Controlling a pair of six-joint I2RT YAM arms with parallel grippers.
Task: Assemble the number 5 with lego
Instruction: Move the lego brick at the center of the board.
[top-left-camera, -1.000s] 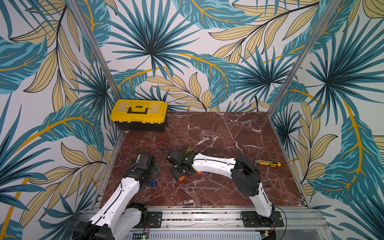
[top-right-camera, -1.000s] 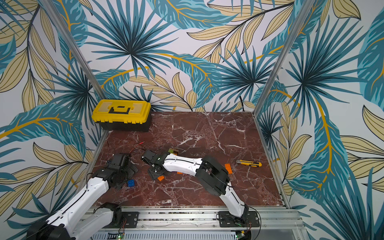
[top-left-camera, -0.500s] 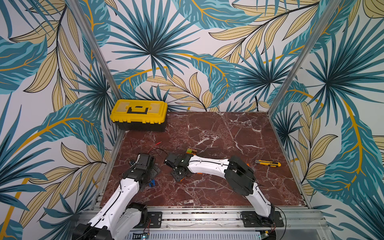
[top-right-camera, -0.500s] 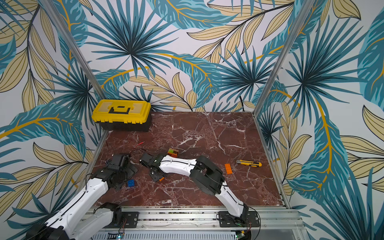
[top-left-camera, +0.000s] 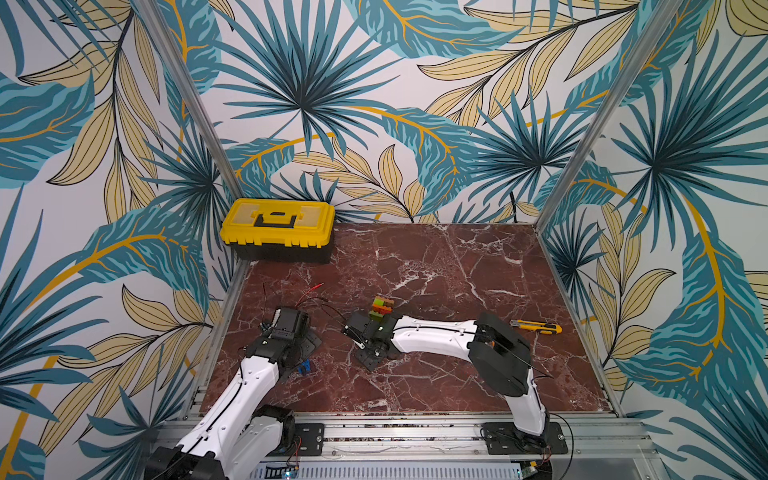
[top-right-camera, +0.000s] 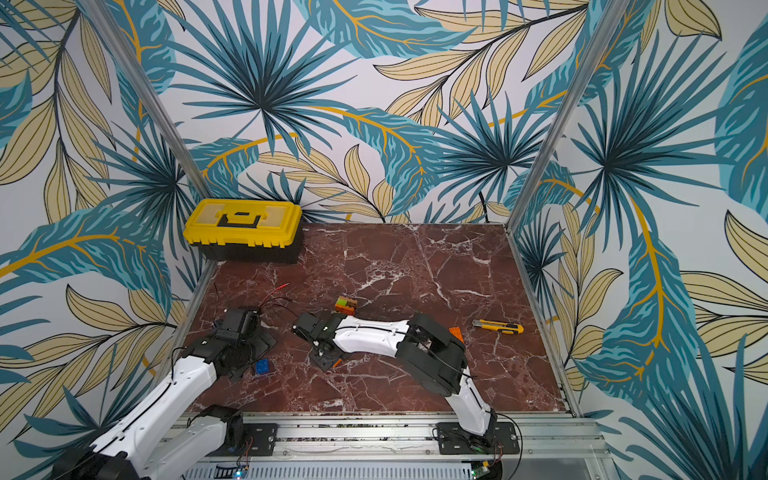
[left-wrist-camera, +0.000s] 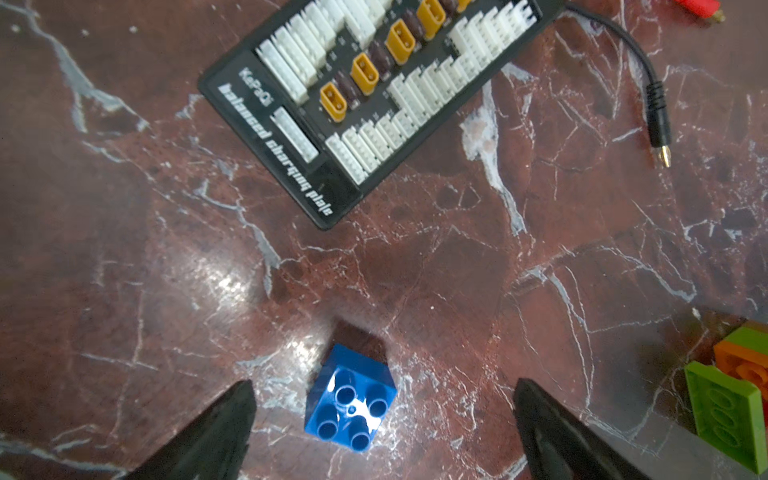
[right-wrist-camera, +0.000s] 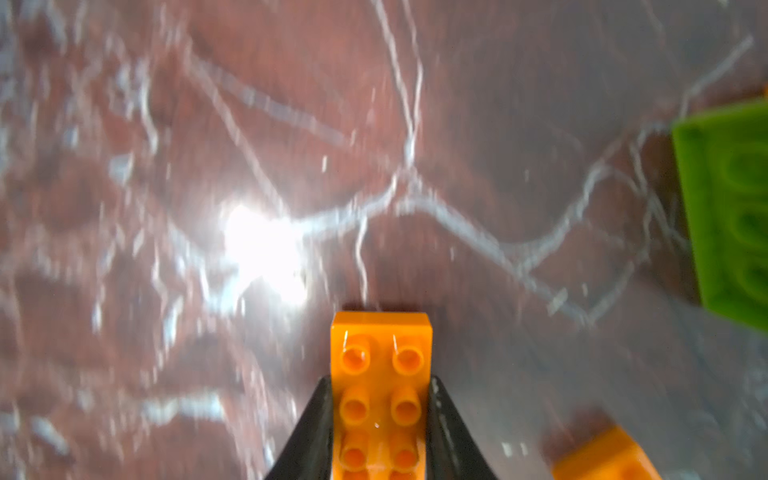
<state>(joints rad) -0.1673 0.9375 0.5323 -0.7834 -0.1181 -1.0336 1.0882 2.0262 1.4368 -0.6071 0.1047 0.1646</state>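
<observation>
the step in hand looks like picking up a brick for the number. the right tool (right-wrist-camera: 380, 382) is pinched tight on the long sides of an orange brick (right-wrist-camera: 381, 332), studs up, with its far end sticking out past the tips. whether that brick is off the table (top-left-camera: 436, 374) cannot be told from here.

the left tool (left-wrist-camera: 382, 386) is spread wide and grips nothing. a blue brick (left-wrist-camera: 351, 399) sits between its tips, touching neither, near a black charging plate (left-wrist-camera: 365, 104).

the part-built number, a green, orange and red brick cluster (top-left-camera: 382, 308), lies on the table just beyond the right arm's wrist, toward the back. its green edge (right-wrist-camera: 727, 208) shows in the right wrist view, apart from the gripped brick. a second orange brick (right-wrist-camera: 602, 457) lies loose close by.

the build seems early, with only one small cluster joined and several bricks loose. the next move likely calls for lifting the orange brick clear, carrying it over the cluster, squaring its underside to the studs and pressing straight down. the cluster is loose on a smooth table, so it may slide under the push, and the free left tool could brace it.
</observation>
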